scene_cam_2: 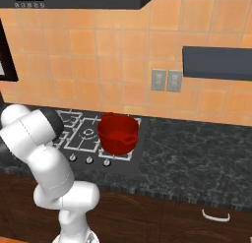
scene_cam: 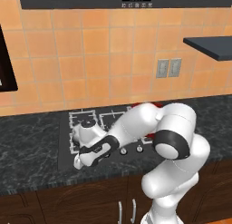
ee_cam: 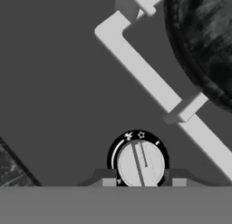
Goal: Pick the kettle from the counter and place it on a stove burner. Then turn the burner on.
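The silvery kettle stands on the front left stove burner, just behind my hand. In the hand view its dark rounded body fills the top right, beside the burner grate's pale bars. My gripper is low over the stove's front panel, open. A round white knob with a dial ring sits between the fingertips, one on each side, with narrow gaps. From the left base view the gripper points down at the panel's left end, and my hand hides the knob there.
A red two-handled pot sits on the right burner. Four more knobs line the panel front. Dark marbled counter runs on both sides of the stove. A dark shelf juts from the tiled wall on the right.
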